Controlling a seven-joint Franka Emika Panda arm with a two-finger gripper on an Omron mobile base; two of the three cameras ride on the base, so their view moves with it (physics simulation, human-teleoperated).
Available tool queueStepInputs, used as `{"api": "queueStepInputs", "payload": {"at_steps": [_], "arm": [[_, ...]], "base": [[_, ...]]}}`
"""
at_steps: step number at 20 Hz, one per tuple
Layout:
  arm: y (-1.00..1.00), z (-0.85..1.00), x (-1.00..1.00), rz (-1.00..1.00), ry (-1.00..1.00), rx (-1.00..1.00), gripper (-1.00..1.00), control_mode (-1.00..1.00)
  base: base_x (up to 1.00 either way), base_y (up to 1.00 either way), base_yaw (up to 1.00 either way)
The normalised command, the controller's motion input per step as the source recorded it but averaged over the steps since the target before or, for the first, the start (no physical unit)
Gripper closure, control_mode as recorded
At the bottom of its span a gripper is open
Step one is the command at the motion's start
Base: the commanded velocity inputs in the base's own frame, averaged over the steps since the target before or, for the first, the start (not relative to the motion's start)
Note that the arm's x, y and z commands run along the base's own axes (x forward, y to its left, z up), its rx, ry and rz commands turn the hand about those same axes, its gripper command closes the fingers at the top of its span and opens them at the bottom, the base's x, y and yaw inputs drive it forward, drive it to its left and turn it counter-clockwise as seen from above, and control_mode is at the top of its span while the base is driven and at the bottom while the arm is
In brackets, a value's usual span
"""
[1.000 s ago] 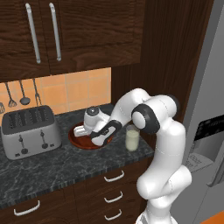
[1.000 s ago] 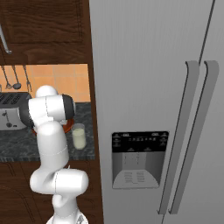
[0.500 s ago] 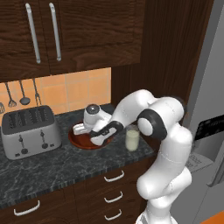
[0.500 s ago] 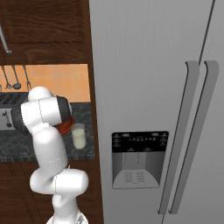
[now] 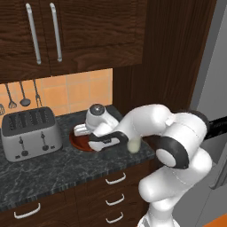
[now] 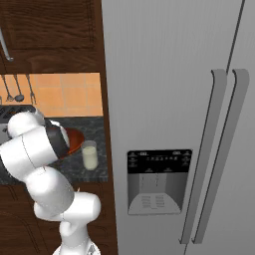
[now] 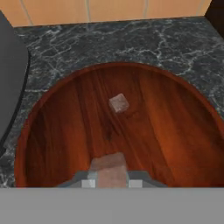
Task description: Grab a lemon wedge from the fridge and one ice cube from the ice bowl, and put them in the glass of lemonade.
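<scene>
Arm has swung lower over the shallow reddish-brown wooden ice bowl [image 7: 52,127] and the gripper [image 7: 110,176] jaws have narrowed onto a pale cube btwn the tips, a 2nd whitish ice cube [image 7: 118,103] lying just beyond them, so ice pick looks done w/ the clear glass of creamy lemonade [image 6: 89,155] next.

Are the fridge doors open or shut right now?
Shut. In the right base view both doors of the fridge lie flush, their long handles side by side, with no gap or interior showing.
</scene>
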Motion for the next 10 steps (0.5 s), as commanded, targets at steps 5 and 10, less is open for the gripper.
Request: {"api": "queueStepInputs", "payload": {"at_steps": [5, 10], "arm": [[-0.06, 0.19, -0.63, 0.0, -0.03, 0.1, 1.0, -1.0], [-0.08, 0.12, -0.48, 0.0, -0.03, 0.08, 1.0, -1.0]], "base": [[0.0, 0.0, 0.0], [0.0, 0.0, 0.0]]}}
